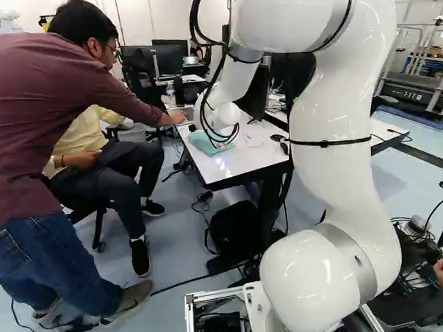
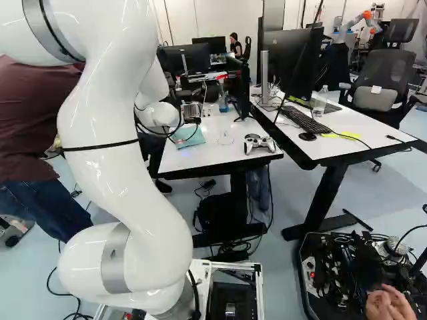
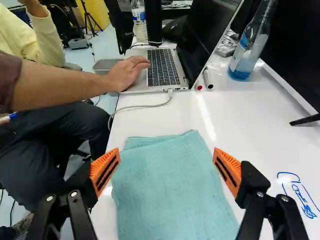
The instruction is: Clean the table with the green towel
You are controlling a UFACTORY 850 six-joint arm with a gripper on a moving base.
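My gripper [image 2: 192, 121] is low over the near part of the white table [image 2: 207, 153] in the right base view, at the green towel [image 2: 189, 137]. In the wrist view the gripper [image 3: 166, 161] stands open, its orange pads wide apart. The towel [image 3: 172, 192] lies flat between and under the fingers, a folded layer showing at its far edge; neither finger pinches it. Blue pen marks [image 3: 301, 199] show on the table [image 3: 250, 125] beside the gripper.
A person's hand [image 3: 125, 74] rests on the laptop [image 3: 162, 67] beyond the towel. Nearby are a cable [image 3: 145, 106], markers [image 3: 207, 80], a spray bottle [image 3: 247, 47] and a monitor foot [image 3: 305, 120]. A game controller [image 2: 259, 143] lies near the table corner. Another robot [image 2: 357, 25] stands far back.
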